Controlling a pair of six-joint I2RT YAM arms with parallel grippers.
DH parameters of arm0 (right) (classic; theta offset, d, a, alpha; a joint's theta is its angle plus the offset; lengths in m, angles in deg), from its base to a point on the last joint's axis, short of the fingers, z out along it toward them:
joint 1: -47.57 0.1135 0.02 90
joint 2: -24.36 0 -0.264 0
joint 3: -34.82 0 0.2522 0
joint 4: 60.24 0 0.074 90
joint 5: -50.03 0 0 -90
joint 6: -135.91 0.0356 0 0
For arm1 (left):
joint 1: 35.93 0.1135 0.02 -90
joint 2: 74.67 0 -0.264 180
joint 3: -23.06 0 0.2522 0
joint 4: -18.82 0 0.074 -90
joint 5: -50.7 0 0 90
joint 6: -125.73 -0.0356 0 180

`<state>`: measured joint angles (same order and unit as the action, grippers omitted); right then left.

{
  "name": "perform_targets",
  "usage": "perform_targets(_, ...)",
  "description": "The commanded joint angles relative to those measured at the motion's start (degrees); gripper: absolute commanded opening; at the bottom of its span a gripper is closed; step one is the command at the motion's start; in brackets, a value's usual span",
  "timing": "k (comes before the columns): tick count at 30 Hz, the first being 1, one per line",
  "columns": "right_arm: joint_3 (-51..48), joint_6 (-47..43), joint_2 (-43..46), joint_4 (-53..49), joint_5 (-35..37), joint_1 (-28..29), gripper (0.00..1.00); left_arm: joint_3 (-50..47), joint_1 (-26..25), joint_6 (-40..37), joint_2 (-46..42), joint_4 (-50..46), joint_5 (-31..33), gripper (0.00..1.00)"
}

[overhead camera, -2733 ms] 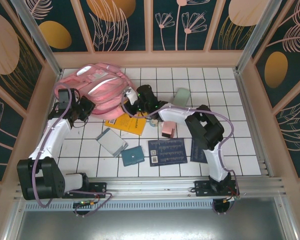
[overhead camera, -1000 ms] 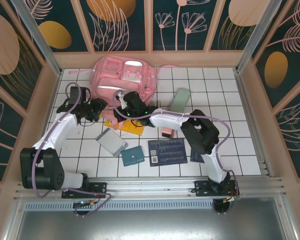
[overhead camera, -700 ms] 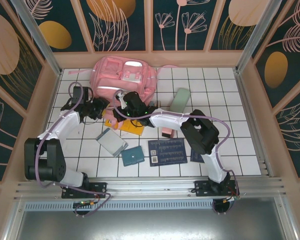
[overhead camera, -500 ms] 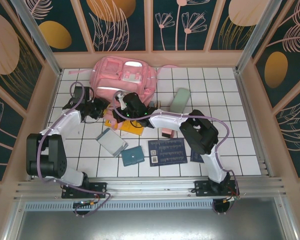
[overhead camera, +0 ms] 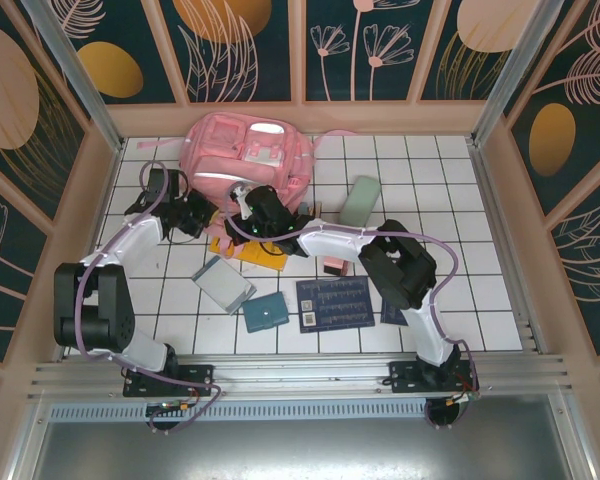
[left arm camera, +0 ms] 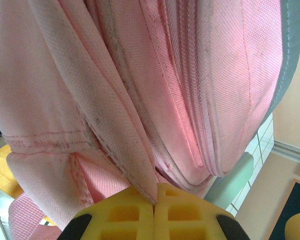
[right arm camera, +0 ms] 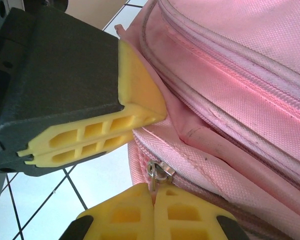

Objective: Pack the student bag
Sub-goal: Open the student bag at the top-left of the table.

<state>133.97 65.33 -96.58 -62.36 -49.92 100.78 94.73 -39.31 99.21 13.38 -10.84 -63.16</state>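
Right wrist: right jaws pinch zip pull (right arm camera: 157,171); left jaws clamp bag (right arm camera: 230,75) fabric. Best pull along track, fabric taut.

Nothing legible anywhere. Dark blue card (overhead camera: 335,302) has rows of pale print and a small white square, all too small to read. Yellow book (overhead camera: 252,251) has dark marks, unreadable. White patch on the student bag (overhead camera: 242,160): lettering not discernible.

Both arms stretched forward, left gripper (left arm camera: 154,202) and right gripper (right arm camera: 154,198) pinched closed, close together.
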Motion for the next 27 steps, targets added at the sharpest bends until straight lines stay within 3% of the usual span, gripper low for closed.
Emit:
perform_targets(1,-2.3,-1.2,0.0,-0.5,1.7,-0.5,0.00,4.1,1.2,-2.1,-3.2,0.2,-2.2,0.00)
perform_targets(8,-7.3,-1.3,3.6,-1.1,0.2,-3.7,0.00,4.1,5.9,-3.5,-5.4,-1.8,-2.7,0.00)
perform_targets(16,-10.5,-3.4,5.7,-3.5,-1.0,-7.9,0.00,5.3,7.3,-4.1,-6.2,-3.3,-3.3,0.00)
perform_targets(27,-2.6,-3.9,0.6,-10.3,-2.5,-19.6,0.00,13.1,7.8,-0.2,-7.3,-2.7,-4.4,0.00)
